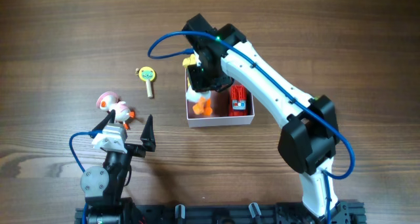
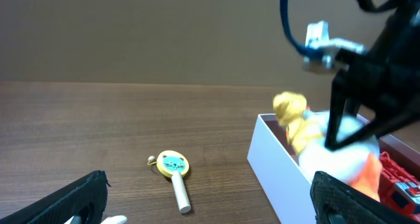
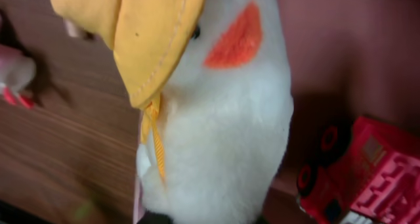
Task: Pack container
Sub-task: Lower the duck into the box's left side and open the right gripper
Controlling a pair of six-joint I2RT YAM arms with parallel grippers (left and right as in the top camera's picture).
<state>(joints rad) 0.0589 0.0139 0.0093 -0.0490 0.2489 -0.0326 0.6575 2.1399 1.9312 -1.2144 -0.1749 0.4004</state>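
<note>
The container [image 1: 220,121] is a shallow white box with a pink inside [image 3: 341,46], standing at mid-table. My right gripper [image 1: 205,76] is shut on a white plush duck [image 1: 197,92] with a yellow hat [image 3: 131,33]. It holds the duck over the container's left half, orange feet [image 1: 201,107] low inside. A red toy truck [image 1: 238,99] lies in the right half. My left gripper [image 1: 128,129] stands open near the table's front left, just short of a pink-and-white toy [image 1: 111,104]. In the left wrist view the duck [image 2: 331,155] sits against the container wall [image 2: 272,161].
A yellow cat-face paddle with a wooden handle [image 1: 148,77] lies on the table left of the container, also in the left wrist view as the paddle [image 2: 174,166]. The right arm [image 1: 282,99] slants across from the front right over the box.
</note>
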